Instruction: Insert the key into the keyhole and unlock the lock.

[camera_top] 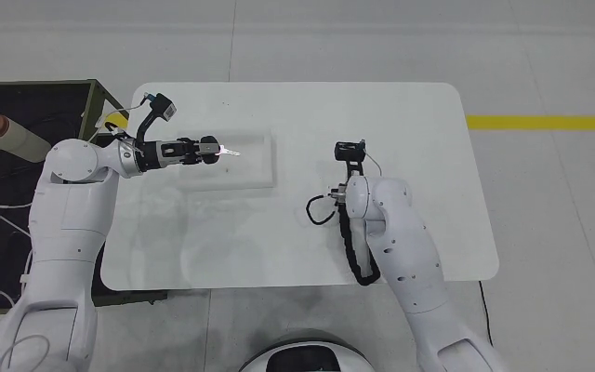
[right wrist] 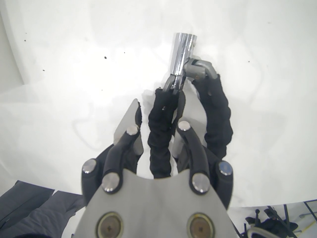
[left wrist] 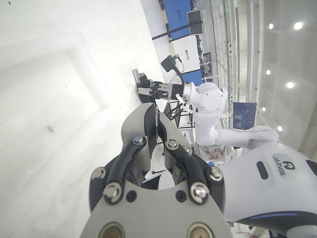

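Key (camera_top: 229, 152) is what you will spot first from above: it sits pinched in the left gripper (camera_top: 206, 150), its blade sticking out to the right over the left part of a shallow white tray (camera_top: 271, 160) on the white table (camera_top: 437, 186). Well to the right, apart from the tray, the right gripper (camera_top: 353, 161) points steeply down and to the left with the lock (camera_top: 348, 147) at its tip. In the left wrist view you see the left gripper (left wrist: 155, 111) clenched on the key (left wrist: 156, 127), a thin metal plate seen edge-on between the dark pads, and beyond it the right gripper (left wrist: 143, 88) open around the lock's cable just above the table. In the right wrist view you can make out the lock as a chrome cylinder (right wrist: 182, 53) with a loop of black-sleeved cable (right wrist: 218, 115); one leg of that cable runs between the fingers of the right gripper (right wrist: 159, 100), which are still open around it, while the other leg curves outside one finger. The cylinder stands out past the fingertips, tilted, over the bare table. Key and lock are well apart, with part of the tray between them.
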Action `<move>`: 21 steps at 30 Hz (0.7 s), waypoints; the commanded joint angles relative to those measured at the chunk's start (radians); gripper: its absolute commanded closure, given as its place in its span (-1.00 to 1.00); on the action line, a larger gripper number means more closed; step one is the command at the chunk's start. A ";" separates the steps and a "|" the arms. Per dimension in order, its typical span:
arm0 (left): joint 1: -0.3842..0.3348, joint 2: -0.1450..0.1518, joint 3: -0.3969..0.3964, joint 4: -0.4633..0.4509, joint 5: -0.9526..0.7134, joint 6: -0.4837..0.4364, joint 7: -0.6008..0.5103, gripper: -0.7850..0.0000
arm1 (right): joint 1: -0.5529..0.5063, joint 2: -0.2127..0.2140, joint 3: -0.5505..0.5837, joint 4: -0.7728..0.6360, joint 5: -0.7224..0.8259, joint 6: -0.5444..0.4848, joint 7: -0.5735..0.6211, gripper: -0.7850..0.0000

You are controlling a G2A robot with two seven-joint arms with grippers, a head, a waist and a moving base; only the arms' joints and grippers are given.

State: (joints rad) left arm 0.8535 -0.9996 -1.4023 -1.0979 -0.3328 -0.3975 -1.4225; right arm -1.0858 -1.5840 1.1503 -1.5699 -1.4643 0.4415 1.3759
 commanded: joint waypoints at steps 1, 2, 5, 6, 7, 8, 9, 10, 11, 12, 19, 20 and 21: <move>0.000 0.000 0.000 0.000 0.000 0.000 0.000 1.00 | -0.001 -0.005 0.002 0.002 -0.014 -0.003 0.002 1.00; 0.000 0.000 0.000 0.000 0.000 0.000 0.000 1.00 | -0.003 -0.008 0.004 0.001 -0.022 -0.003 0.002 1.00; 0.000 0.000 0.000 0.000 0.000 0.000 0.000 1.00 | -0.009 -0.015 0.018 -0.011 -0.037 -0.008 0.006 1.00; 0.000 0.000 0.000 0.000 0.000 0.000 0.000 1.00 | -0.011 -0.017 0.024 -0.016 -0.042 -0.008 0.009 1.00; 0.000 0.000 0.000 0.000 0.000 0.000 0.000 1.00 | -0.013 -0.019 0.030 -0.020 -0.046 -0.011 0.013 1.00; 0.000 0.000 0.000 0.000 0.000 0.000 0.000 1.00 | -0.014 -0.020 0.038 -0.031 -0.045 -0.019 0.020 1.00; 0.000 0.000 0.000 0.000 0.000 0.000 0.000 1.00 | -0.018 -0.022 0.049 -0.044 -0.030 -0.031 0.030 1.00; 0.000 0.000 0.000 0.000 0.000 0.000 0.000 1.00 | -0.020 -0.023 0.070 -0.064 -0.001 -0.044 0.047 1.00; 0.000 0.000 0.000 0.000 0.000 0.000 0.000 1.00 | -0.023 -0.023 0.090 -0.081 0.025 -0.060 0.062 1.00; 0.000 0.000 0.000 0.000 0.000 0.000 0.000 1.00 | -0.026 -0.024 0.111 -0.097 0.063 -0.082 0.085 1.00; 0.000 0.000 0.000 0.000 0.000 0.000 0.000 1.00 | -0.012 -0.023 0.147 -0.063 0.093 -0.158 0.154 1.00; 0.000 0.000 0.000 0.000 0.000 0.000 0.000 1.00 | -0.007 -0.025 0.140 -0.047 0.085 -0.160 0.152 1.00; 0.000 0.000 0.000 0.000 0.000 0.000 0.000 1.00 | -0.004 -0.026 0.135 -0.033 0.080 -0.159 0.150 1.00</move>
State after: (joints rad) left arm 0.8535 -0.9996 -1.4023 -1.0979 -0.3328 -0.3975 -1.4225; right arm -1.0933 -1.6089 1.2905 -1.6181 -1.3788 0.2817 1.5283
